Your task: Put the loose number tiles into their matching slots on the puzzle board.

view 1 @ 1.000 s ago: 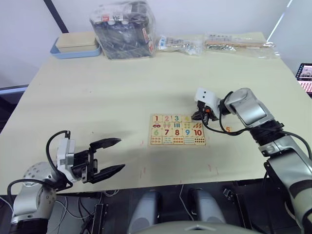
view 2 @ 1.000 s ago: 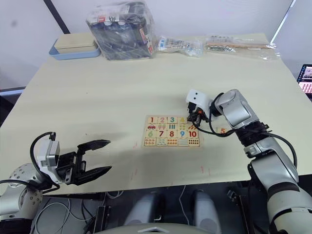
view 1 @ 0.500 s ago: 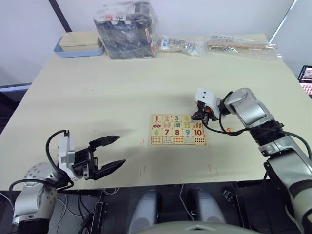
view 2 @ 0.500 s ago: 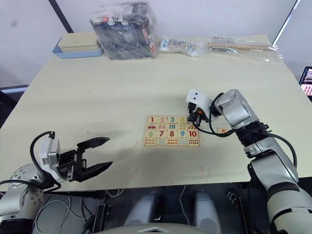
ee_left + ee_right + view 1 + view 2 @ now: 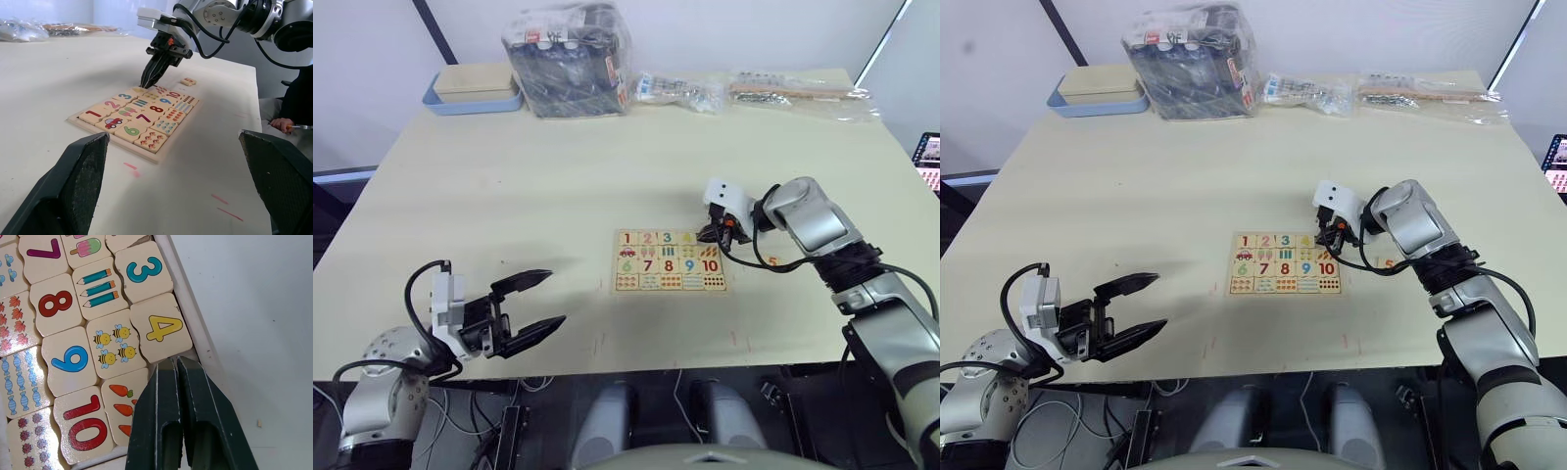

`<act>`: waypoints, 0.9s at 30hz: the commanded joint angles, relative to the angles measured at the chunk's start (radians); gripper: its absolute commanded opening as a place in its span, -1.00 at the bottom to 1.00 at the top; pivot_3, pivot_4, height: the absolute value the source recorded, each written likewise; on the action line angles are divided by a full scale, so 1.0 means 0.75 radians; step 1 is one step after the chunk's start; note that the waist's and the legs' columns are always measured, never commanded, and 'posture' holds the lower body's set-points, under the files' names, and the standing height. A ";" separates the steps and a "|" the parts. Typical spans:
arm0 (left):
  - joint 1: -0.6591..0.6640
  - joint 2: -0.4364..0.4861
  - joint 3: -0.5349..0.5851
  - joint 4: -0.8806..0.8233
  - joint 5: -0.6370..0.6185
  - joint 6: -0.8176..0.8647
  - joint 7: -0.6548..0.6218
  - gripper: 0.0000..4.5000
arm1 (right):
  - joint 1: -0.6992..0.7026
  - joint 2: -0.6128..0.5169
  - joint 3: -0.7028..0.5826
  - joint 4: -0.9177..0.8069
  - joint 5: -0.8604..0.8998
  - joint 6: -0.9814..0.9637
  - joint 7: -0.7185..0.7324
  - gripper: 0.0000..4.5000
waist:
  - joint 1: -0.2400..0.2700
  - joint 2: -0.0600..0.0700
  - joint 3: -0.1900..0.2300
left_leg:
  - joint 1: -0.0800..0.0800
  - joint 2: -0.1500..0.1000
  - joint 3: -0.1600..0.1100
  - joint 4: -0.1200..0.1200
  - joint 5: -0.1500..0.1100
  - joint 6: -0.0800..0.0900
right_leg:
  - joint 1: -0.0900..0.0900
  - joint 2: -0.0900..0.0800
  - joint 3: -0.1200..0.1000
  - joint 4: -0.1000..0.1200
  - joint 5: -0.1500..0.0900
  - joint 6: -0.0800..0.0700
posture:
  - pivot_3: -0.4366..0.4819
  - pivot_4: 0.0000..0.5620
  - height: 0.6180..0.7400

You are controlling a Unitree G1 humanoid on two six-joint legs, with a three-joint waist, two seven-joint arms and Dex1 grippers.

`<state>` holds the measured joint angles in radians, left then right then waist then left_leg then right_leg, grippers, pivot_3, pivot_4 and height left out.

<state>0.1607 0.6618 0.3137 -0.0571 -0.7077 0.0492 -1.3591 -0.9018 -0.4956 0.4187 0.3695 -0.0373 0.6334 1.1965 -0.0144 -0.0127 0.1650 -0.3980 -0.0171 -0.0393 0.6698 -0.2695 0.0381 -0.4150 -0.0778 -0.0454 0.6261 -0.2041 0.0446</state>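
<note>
**Last tile lies off the board on the right arm's side**

The right gripper (image 5: 177, 363) is pinched fully closed with nothing between its tips. It points down at the far right end of the board's (image 5: 670, 261) top row, its tips at the edge of the yellow 4 tile (image 5: 161, 328), which sits in its slot beside the 3 (image 5: 145, 272). The slot under and just past the tips, the last in that row, looks empty, though the fingers cover most of it, so I would not swear to that.

Outward from there, tiles 1 (image 5: 627, 238), 2 (image 5: 648, 237) and 3 are seated along the same row, with 6 to 10 and the counting pictures filling the rows below.

The 5 tile (image 5: 771, 261) lies flat on the desk off the board's right edge, near the right forearm and toward the robot from the gripper. The coming move turns on this: the tile is beside the right arm, and its slot is at the board's far-right corner of the top row, so a short draw back and out should reach it.

The left gripper (image 5: 533, 306) is wide open and empty, hovering at the desk's front left edge, well apart from board and tile.
</note>
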 commanded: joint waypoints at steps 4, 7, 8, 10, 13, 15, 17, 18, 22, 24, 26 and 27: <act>-0.005 0.000 0.030 -0.042 -0.003 -0.012 0.020 1.00 | -0.015 -0.007 -0.023 -0.071 0.017 0.011 0.001 -0.96 | 0.000 0.000 0.000 | 0.000 0.000 -0.002 0.000 0.000 0.000 | 0.001 0.000 -0.002 0.000 0.000 -0.001 | -0.05 -0.47 1.00; -0.006 -0.003 0.034 -0.037 -0.002 -0.014 0.033 1.00 | 0.007 -0.055 -0.078 -0.126 0.050 0.031 0.005 -0.96 | 0.001 0.001 0.001 | 0.000 0.000 -0.005 0.000 0.000 -0.001 | 0.001 0.000 -0.005 0.000 -0.001 -0.001 | -0.05 -0.47 1.00; -0.009 -0.005 0.036 -0.031 0.001 -0.017 0.039 1.00 | 0.026 -0.079 -0.101 -0.162 0.070 0.047 0.011 -0.96 | 0.004 0.002 0.001 | 0.000 0.000 -0.007 0.000 0.001 -0.001 | 0.002 0.000 -0.006 0.000 -0.001 -0.002 | -0.05 -0.47 1.00; -0.018 -0.010 0.034 -0.017 0.006 -0.017 0.054 1.00 | 0.091 -0.132 -0.152 -0.238 0.108 0.045 0.014 -0.96 | 0.009 0.002 0.001 | -0.001 -0.004 -0.014 0.000 0.002 -0.003 | 0.003 0.000 -0.007 0.000 -0.002 -0.003 | -0.05 -0.47 1.00; -0.025 -0.019 0.029 -0.008 0.011 -0.014 0.072 1.00 | 0.212 -0.179 -0.264 -0.370 0.193 0.016 -0.006 -0.96 | 0.015 0.001 0.001 | -0.002 -0.007 -0.024 -0.001 0.002 -0.004 | 0.005 0.000 -0.007 0.000 -0.005 -0.003 | -0.05 -0.47 1.00; -0.027 -0.024 0.026 -0.006 0.019 -0.014 0.079 1.00 | 0.293 -0.196 -0.339 -0.450 0.234 -0.025 -0.042 -0.96 | 0.013 0.002 0.001 | -0.002 -0.008 -0.026 -0.001 0.003 -0.005 | 0.006 0.000 -0.007 0.000 -0.006 -0.003 | -0.05 -0.47 1.00; -0.029 -0.031 0.026 -0.003 0.024 -0.011 0.092 1.00 | 0.405 -0.196 -0.444 -0.538 0.287 -0.065 -0.093 -0.96 | 0.010 0.002 0.001 | -0.002 -0.008 -0.027 -0.001 0.003 -0.006 | 0.007 0.000 -0.007 0.001 -0.006 -0.003 | -0.05 -0.47 1.00; -0.029 -0.032 0.026 -0.001 0.027 -0.011 0.094 1.00 | 0.466 -0.172 -0.519 -0.583 0.340 -0.107 -0.117 -0.96 | 0.011 0.002 0.001 | -0.002 -0.008 -0.027 -0.001 0.004 -0.006 | 0.007 0.000 -0.007 0.001 -0.006 -0.003 | -0.05 -0.47 1.00; -0.028 -0.033 0.033 0.018 0.034 -0.017 0.097 1.00 | 0.685 -0.183 -0.667 -0.743 0.443 -0.147 -0.157 -0.96 | 0.014 0.002 0.001 | -0.001 -0.008 -0.028 -0.001 0.004 -0.006 | 0.009 0.000 -0.007 0.001 -0.006 -0.003 | -0.05 -0.47 1.00; -0.028 -0.032 0.034 0.030 0.037 -0.023 0.096 1.00 | 0.793 -0.189 -0.740 -0.813 0.500 -0.144 -0.173 -0.96 | 0.015 0.002 0.001 | 0.000 -0.008 -0.028 0.000 0.004 -0.005 | 0.010 0.000 -0.007 0.002 -0.006 -0.003 | -0.05 -0.47 1.00; -0.027 -0.032 0.034 0.041 0.041 -0.028 0.096 1.00 | 0.900 -0.196 -0.806 -0.861 0.516 -0.205 -0.195 -0.96 | 0.020 0.002 0.001 | 0.000 -0.008 -0.029 0.000 0.004 -0.005 | 0.010 0.000 -0.008 0.002 -0.006 -0.003 | -0.05 -0.47 1.00; -0.026 -0.033 0.035 0.045 0.043 -0.029 0.098 1.00 | 0.955 -0.193 -0.851 -0.884 0.543 -0.215 -0.209 -0.96 | 0.023 0.002 0.001 | 0.000 -0.008 -0.030 0.000 0.004 -0.005 | 0.010 0.000 -0.008 0.001 -0.006 -0.003 | -0.05 -0.47 1.00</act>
<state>0.1399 0.6352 0.3144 -0.0221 -0.6719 0.0414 -1.2836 -0.1996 -0.6295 -0.1522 -0.2384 0.3345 0.5075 1.0555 0.0032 -0.0113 0.1655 -0.3979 -0.0230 -0.0615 0.6697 -0.2667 0.0342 -0.4075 -0.0775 -0.0512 0.6272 -0.2086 0.0424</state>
